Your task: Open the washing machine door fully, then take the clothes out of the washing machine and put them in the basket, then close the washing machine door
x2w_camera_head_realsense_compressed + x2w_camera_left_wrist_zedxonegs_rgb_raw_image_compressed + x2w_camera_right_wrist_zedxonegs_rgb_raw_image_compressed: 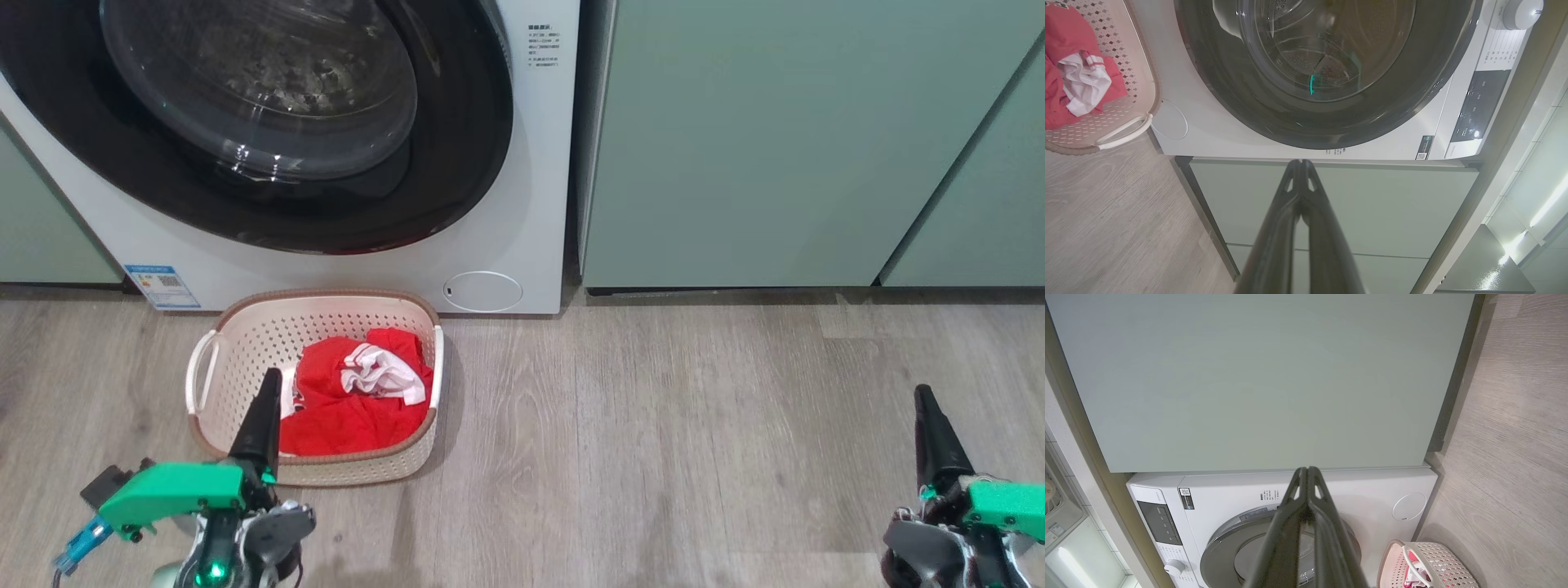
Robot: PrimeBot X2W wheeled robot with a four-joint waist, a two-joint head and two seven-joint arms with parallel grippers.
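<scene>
- Red clothes (351, 400) lie heaped in the cream basket (237, 343), toward its right end, with a white-striped piece on top. Nothing hangs over the brown rim.
- Basket stands on the wood floor (653, 425) just in front of the washing machine (531, 245), below the door. We judge that this spot keeps the carry from drum to basket short.
- Washing machine door (465, 163), black rim and bulging clear window, sits flush against the white front. We read it as closed. Through the window we make out bare steel drum and no red.
- Left hand (270, 380): its fingers are pressed together, empty, touching nothing we can see. In the head view it overlaps the basket's near rim. We cannot tell whether it is above the basket or short of it.
- Right hand (923, 396): well apart to the right, over bare floor, facing the pale green cabinet doors (775, 139). Clenched, holding nothing.
- Both hands sit low and clear of the door, which to us looks like a rest pose.
- Our judgement: clothes out, door closed, so all three parts of the job look done.
</scene>
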